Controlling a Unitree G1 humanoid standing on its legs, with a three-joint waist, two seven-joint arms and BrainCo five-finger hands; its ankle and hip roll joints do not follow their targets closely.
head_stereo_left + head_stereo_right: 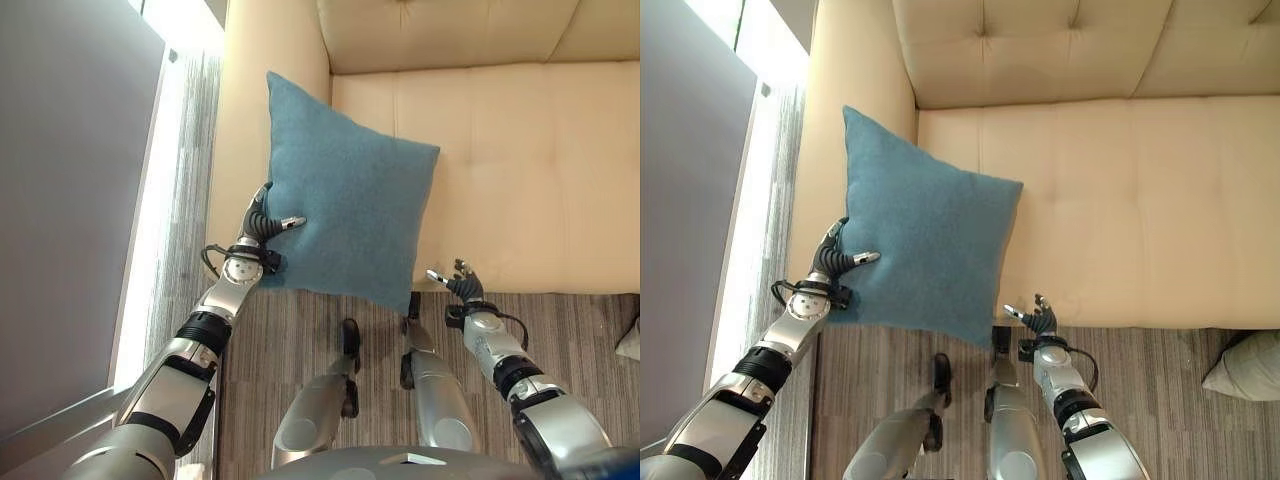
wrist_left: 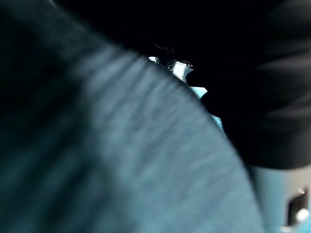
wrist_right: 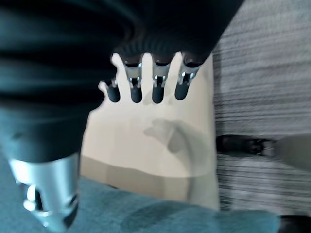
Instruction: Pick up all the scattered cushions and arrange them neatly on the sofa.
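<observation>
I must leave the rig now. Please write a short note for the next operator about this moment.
Left hand: open at the blue cushion, touching its lower left edge.
Right hand: open, holds nothing, in front of the sofa's front edge.
The blue cushion rests on the left end of the sofa, by the armrest.
A grey cushion lies on the floor at the right.
Left: arrange blue, fetch grey.

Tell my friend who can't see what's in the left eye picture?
The robot's left hand is open at the edge of a blue cushion that rests on a cream sofa. Its right hand hangs open beside the cushion, by the sofa's front edge above striped carpet.
</observation>
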